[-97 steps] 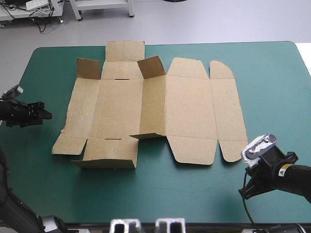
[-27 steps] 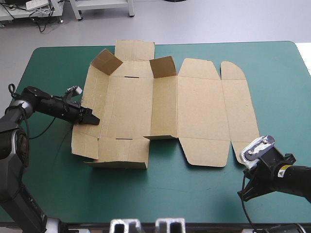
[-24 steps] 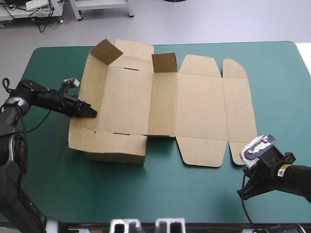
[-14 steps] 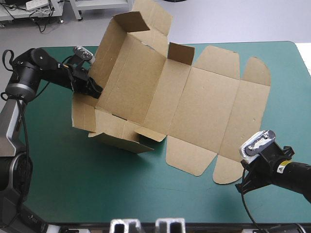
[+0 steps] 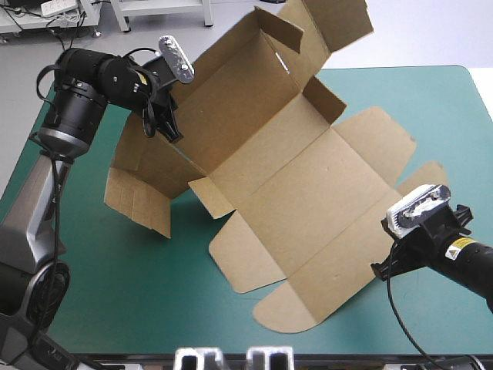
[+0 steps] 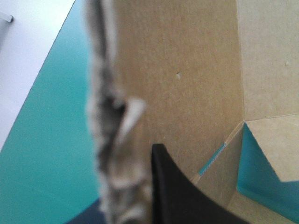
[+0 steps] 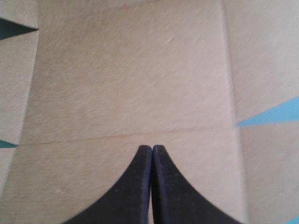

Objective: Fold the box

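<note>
**Desk:** Where is the box?

**Photographer:** Half in the air. The brown sheet stands tilted over the table. Its left end is raised high near the far-left corner, and its right end lies low over the teal-green cover toward the front-right corner. Flaps at the raised end reach past the table's far edge. One panel hangs down on the left; I cannot tell whether its lower edge touches the cover.

**Desk:** What holds it up?

**Photographer:** The left gripper, clamped on the board's raised edge. In the left wrist view one black finger lies against the board's inner face, with the cut edge just beside it. The other finger is hidden behind the sheet.

**Desk:** And the right gripper?

**Photographer:** The right gripper sits at the box's low right edge. Its fingers are pressed together into one point, with nothing between them. The right wrist view shows plain board with a crease just ahead of the tip, and slivers of cover at the sides. Whether the tip touches the board, I cannot tell.
</note>
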Robot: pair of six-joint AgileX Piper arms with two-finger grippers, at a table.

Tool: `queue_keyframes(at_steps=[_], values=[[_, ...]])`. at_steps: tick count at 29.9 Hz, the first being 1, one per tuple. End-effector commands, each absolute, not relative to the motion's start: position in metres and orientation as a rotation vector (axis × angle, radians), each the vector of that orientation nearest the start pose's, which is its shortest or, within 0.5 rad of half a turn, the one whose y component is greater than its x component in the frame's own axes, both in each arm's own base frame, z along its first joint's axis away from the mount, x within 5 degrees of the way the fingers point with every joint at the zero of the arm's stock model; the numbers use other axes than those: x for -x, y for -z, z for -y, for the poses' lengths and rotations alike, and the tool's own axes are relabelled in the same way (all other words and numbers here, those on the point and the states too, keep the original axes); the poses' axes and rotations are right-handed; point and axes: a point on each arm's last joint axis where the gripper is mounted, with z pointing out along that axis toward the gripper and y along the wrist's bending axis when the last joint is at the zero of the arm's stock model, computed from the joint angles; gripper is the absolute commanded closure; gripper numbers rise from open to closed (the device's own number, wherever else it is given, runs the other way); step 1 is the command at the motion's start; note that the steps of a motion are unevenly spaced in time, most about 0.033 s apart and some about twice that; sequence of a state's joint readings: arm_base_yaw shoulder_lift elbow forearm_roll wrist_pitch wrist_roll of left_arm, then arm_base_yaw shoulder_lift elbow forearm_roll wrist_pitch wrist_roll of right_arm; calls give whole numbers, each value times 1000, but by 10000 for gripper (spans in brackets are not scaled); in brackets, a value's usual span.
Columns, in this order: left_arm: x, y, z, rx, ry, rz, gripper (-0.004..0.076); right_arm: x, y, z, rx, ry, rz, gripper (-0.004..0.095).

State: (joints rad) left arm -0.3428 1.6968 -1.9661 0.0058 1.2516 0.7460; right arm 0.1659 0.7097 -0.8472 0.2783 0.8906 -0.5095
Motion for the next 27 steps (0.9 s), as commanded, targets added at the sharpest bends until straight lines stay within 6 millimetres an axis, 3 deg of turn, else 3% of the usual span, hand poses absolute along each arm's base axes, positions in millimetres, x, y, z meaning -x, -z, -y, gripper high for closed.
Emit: queue_keyframes(at_steps=[1,3,7,16,20,27], values=[[-322,-471,132,-1225,-319,-1903,734,-122,-400,-40,618,-126,-1953,932],[-322,-479,144,-1168,-362,-1825,734,-125,-415,-41,616,-122,-1925,932],[-313,-486,168,-1213,-457,-1688,734,-135,-451,-43,620,-118,-1875,932],[-294,-490,199,-1251,-500,-1601,734,-172,-520,-51,644,-112,-1800,932],[-284,-469,206,-1352,-588,-1542,734,-184,-541,-56,690,-133,-1828,932],[-256,-428,197,-1420,-807,-1285,734,-203,-556,-60,701,-139,-1831,932]])
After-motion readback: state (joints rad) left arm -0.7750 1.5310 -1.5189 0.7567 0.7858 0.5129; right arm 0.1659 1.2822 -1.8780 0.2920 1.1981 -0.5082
